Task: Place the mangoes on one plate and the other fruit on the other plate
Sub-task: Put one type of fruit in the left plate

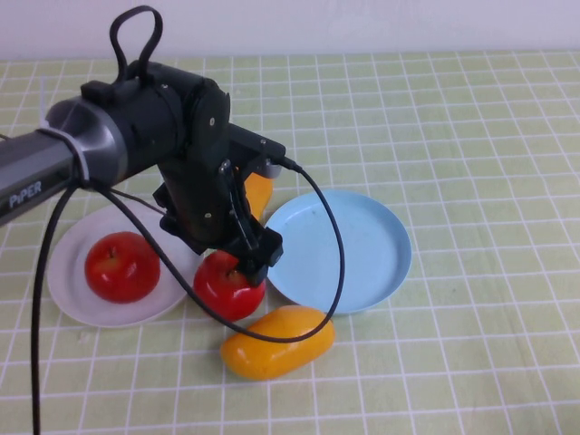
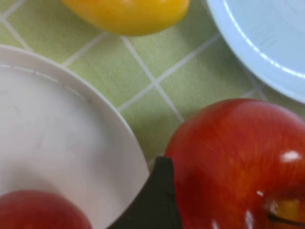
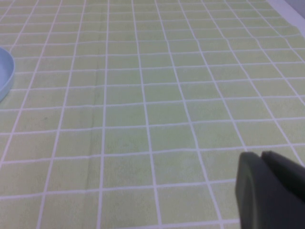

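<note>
High view: left gripper [image 1: 246,263] down on the loose apple [image 1: 227,288] between white plate [image 1: 68,294] and blue plate [image 1: 381,263], grip state impossible to tell; second apple [image 1: 121,265] plated, one mango [image 1: 278,342] just beside the loose apple, another mango [image 1: 259,192] half hidden behind the arm. Left wrist: glossy round apple [image 2: 238,162] against a dark finger [image 2: 159,200], best squeezed across the widest part, since slick skin may slip. Right wrist: right gripper [image 3: 271,191] over bare checked cloth [image 3: 143,95], fingers pressed together.

We log one apple [image 1: 122,266] on the left plate [image 1: 72,294]; second apple [image 1: 227,288] on the tabletop [image 1: 471,136] between both plates, under the left hand [image 1: 246,263]; one mango [image 1: 277,342] before it, another [image 1: 260,194] behind; right plate [image 1: 362,245] alongside. Right hand [image 3: 271,191] low over the tabletop.
</note>
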`<state>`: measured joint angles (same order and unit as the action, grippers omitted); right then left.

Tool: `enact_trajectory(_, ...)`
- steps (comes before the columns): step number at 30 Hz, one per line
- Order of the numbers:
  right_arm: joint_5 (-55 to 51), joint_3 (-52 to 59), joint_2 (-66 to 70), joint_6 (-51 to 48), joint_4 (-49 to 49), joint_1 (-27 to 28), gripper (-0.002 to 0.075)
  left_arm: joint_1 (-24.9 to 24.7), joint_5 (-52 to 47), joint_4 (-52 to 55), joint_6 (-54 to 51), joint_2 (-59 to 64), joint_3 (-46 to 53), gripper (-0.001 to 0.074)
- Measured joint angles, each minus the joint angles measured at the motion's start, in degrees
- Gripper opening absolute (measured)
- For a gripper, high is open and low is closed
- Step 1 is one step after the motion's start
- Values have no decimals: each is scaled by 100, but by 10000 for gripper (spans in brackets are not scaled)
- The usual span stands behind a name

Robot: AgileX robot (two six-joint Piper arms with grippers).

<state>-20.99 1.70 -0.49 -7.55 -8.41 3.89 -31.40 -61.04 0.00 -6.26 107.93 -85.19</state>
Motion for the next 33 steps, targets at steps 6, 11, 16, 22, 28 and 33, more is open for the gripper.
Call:
enact_trajectory(6, 0, 0, 0, 0, 0, 0, -16, 0, 156, 35, -35, 131, -13, 669)
enact_trajectory(11, 0, 0, 0, 0, 0, 0, -17, 0, 158, 0, -35, 140, -25, 669)
enact_trajectory(16, 0, 0, 0, 0, 0, 0, -16, 0, 78, 35, -35, 140, -25, 611)
enact_trajectory(22, 0, 0, 0, 0, 0, 0, -16, 0, 59, 46, -35, 140, -25, 573)
enact_trajectory(28, 0, 0, 0, 0, 0, 0, -16, 0, -20, 204, -35, -86, -137, 573)
enact_trajectory(33, 0, 0, 0, 0, 0, 0, -16, 108, -56, 669, -35, -315, -389, 573)
